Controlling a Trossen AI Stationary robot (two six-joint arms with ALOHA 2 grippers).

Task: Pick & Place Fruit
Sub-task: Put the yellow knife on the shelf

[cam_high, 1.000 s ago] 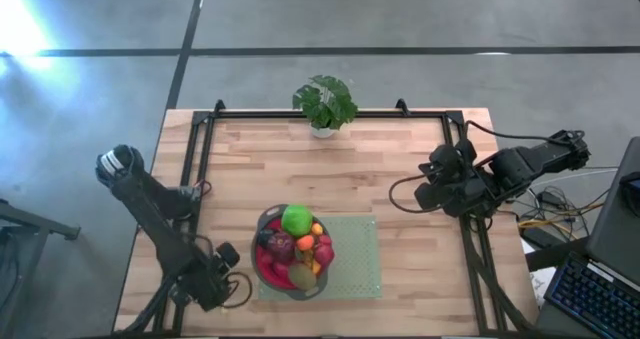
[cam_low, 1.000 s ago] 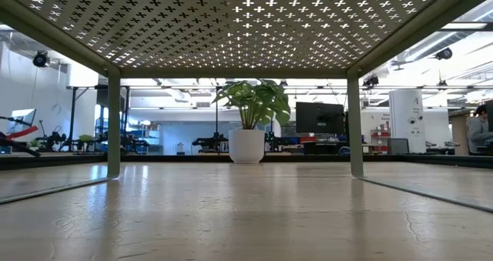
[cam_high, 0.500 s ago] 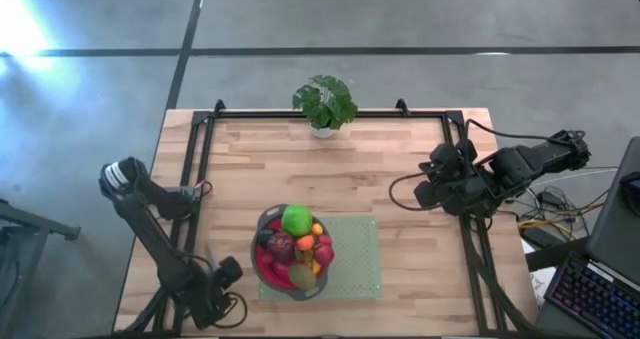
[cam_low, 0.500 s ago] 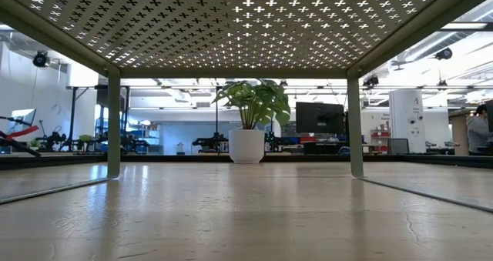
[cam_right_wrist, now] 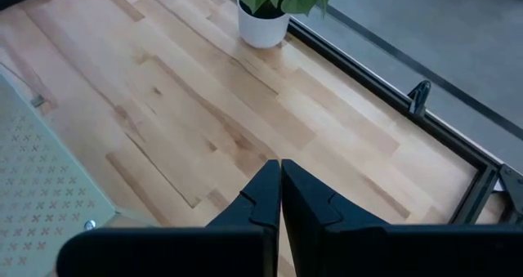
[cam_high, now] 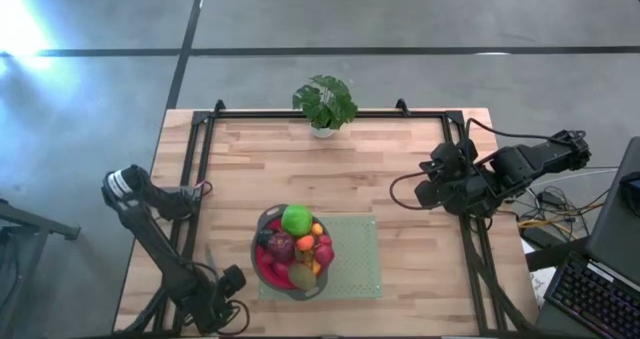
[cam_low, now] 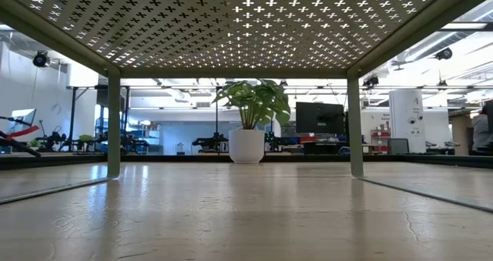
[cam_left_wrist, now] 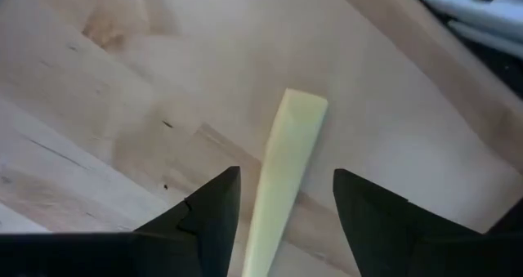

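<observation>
One wooden surface [cam_high: 400, 169]. One potted plant [cam_high: 325, 104] at its far edge. One pale green perforated stand on legs. One grey bowl [cam_high: 262, 222] on the stand. In the bowl, one green ball [cam_high: 296, 219], one dark-red lump [cam_high: 281, 245], one orange piece [cam_high: 304, 243], a few small red and orange pieces; exact total of fruit impossible to tell. One pale-handled knife [cam_left_wrist: 282, 175]. Two dark arms, two fingers on each.
</observation>
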